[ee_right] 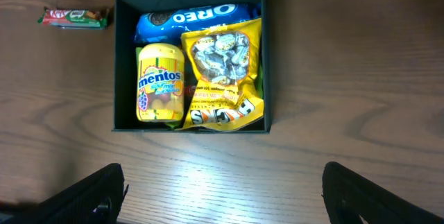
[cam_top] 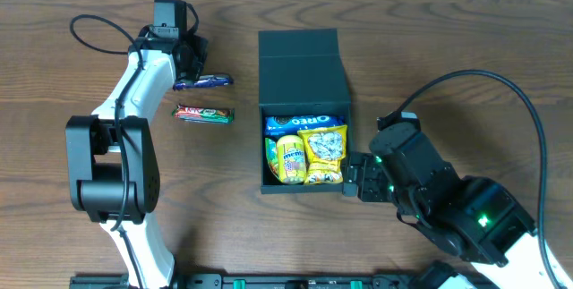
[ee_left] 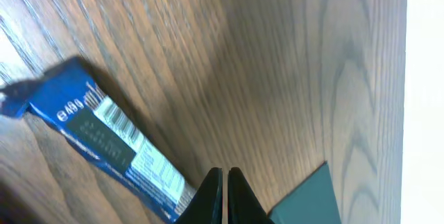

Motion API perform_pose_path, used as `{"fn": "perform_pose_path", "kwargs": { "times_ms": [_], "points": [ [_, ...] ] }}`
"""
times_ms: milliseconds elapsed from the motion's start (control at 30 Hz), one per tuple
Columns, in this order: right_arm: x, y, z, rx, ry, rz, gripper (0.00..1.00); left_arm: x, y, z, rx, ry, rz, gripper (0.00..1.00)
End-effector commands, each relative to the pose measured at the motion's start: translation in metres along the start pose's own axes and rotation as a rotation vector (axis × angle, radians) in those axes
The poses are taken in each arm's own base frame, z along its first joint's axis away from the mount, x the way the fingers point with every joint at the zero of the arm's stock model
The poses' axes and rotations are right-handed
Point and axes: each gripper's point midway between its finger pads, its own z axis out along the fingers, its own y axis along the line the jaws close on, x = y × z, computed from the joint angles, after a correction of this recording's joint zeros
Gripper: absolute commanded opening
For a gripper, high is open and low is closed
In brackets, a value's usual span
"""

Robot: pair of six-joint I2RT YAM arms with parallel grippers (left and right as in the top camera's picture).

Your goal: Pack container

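The container point(cam_top: 304, 56), a dark box with its flap lid folded back, stands mid-table and holds an Oreo pack point(cam_top: 304, 122), a yellow Mentos tub point(cam_top: 288, 157) and a yellow candy bag point(cam_top: 325, 150). A blue snack bar point(cam_top: 204, 81) lies left of it. My left gripper point(cam_top: 191, 67) is right at that bar. In the left wrist view the left gripper point(ee_left: 224, 172) has its jaws pressed together, with the blue bar point(ee_left: 111, 141) ending against the left finger; nothing shows between the tips. My right gripper point(cam_top: 351, 182) stands open at the box's near right corner, empty.
A red and green wafer bar point(cam_top: 204, 114) lies on the wood on the near side of the blue bar, left of the box. The right wrist view looks down into the container point(ee_right: 114, 64), with both bars at the top left. A corner of the container point(ee_left: 309, 196) shows by the left fingers.
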Motion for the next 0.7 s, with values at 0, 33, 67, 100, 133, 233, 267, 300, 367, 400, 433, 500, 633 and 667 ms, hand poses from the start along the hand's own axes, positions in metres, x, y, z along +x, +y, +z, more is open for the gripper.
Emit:
{"fn": "perform_pose_path", "kwargs": {
  "times_ms": [0,33,67,100,133,233,267,300,367,400,433,500,633,667],
  "points": [
    [-0.004,-0.002,-0.001,0.011,-0.014,0.003,0.9,-0.013,0.004,0.007,-0.029,-0.062,0.003,0.06],
    [-0.004,-0.002,-0.001,0.011,-0.013,0.005,0.9,-0.012,0.007,0.01,-0.036,-0.059,0.003,0.06],
    [-0.004,-0.002,-0.001,0.011,-0.013,0.005,0.9,-0.01,0.009,0.014,-0.044,-0.044,0.003,0.06],
    [-0.004,-0.002,-0.001,0.011,-0.013,0.005,0.9,-0.008,0.012,0.017,-0.052,-0.038,0.003,0.06],
    [-0.004,-0.002,-0.001,0.011,-0.013,0.006,0.9,-0.006,0.014,0.018,-0.058,-0.028,0.002,0.06],
    [-0.004,-0.002,-0.001,0.011,-0.013,0.006,0.9,0.001,0.026,0.025,-0.099,0.005,-0.008,0.06],
    [-0.004,-0.002,-0.001,0.011,-0.013,0.006,0.9,0.004,0.033,0.028,-0.126,0.019,-0.017,0.06],
    [-0.004,-0.002,-0.001,0.011,-0.013,0.006,0.9,0.006,0.038,0.03,-0.146,0.029,-0.023,0.06],
    [-0.004,-0.002,-0.001,0.01,-0.013,0.009,0.9,0.01,0.048,0.029,-0.185,0.044,-0.033,0.06],
    [-0.004,-0.002,-0.001,0.01,-0.013,0.009,0.9,0.011,0.05,0.029,-0.194,0.047,-0.033,0.06],
    [-0.004,-0.002,-0.001,0.01,-0.013,0.009,0.9,0.012,0.053,0.028,-0.208,0.053,-0.033,0.06],
    [-0.003,-0.002,-0.001,0.007,-0.011,0.01,0.9,0.016,0.059,0.026,-0.232,0.072,-0.036,0.06],
    [-0.003,-0.001,-0.001,0.005,-0.009,0.017,0.89,0.022,0.072,0.022,-0.284,0.103,-0.02,0.06],
    [-0.003,-0.001,-0.001,0.005,-0.009,0.017,0.9,0.023,0.071,0.021,-0.279,0.112,0.009,0.06]
  ]
}}
